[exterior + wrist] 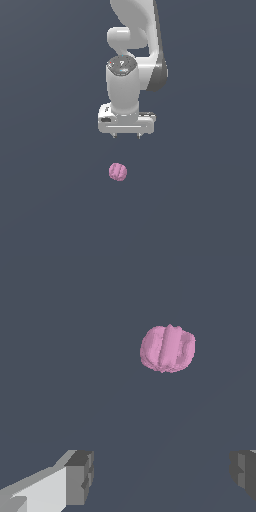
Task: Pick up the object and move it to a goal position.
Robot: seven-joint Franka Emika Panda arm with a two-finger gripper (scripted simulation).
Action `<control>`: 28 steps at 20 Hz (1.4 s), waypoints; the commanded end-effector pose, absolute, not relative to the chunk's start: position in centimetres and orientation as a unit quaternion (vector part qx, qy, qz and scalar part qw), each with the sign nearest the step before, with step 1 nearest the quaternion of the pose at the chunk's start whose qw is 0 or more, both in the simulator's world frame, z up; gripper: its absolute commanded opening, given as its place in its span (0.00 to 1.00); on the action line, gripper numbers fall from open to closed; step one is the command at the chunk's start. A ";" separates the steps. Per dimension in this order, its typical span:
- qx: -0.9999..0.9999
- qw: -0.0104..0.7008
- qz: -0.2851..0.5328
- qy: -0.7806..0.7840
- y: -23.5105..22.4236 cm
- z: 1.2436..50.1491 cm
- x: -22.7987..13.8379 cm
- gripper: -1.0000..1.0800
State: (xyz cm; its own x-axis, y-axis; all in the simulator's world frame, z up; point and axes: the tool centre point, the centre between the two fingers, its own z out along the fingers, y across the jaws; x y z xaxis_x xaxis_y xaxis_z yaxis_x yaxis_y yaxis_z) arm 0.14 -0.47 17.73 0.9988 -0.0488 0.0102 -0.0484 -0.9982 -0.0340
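**Reaching for the pink ball: approach not yet finished**

Nearest to me is my own pincer, and its jaws stand wide apart. In the wrist view one finger shows at one edge of the picture and the other only just at the opposite edge, with nothing but bare gap between them. I hold nothing.

Next out from the pincer lies the pink ball, lumpy and ridged, much smaller than my span. It rests alone on the dark grey worktop, apart from my fingertips and untouched. In the exterior view it sits below the pincer and slightly toward that view's left of the pincer's middle. The wrist view agrees that it is not centred between the fingers but off toward one side and ahead of them.

Beyond the ball, the worktop runs on plain and featureless. I can see no marker for the goal position in either view, so I cannot say where it lies.

I judge that I am in the reaching step, before any grasp. The next move calls for a small sideways correction to bring the ball midway between my fingers, then a straight descent until the fingertips flank it, and only then a close. A round ball may roll if one finger touches first, so centring matters.
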 end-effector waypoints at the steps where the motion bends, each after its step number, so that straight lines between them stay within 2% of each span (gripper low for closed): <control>1: -1.000 0.017 -0.006 0.024 -0.5 17.7 0.1 0.96; 11: -1.000 0.013 -0.022 -0.018 2.4 19.0 0.9 0.96; 28: -0.996 0.008 -0.019 -0.081 1.8 18.2 1.9 0.96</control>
State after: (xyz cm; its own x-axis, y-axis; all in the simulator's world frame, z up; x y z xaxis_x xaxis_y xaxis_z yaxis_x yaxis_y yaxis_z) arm 1.73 1.92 18.36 0.9896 0.1381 0.0407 0.1388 -0.9902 -0.0146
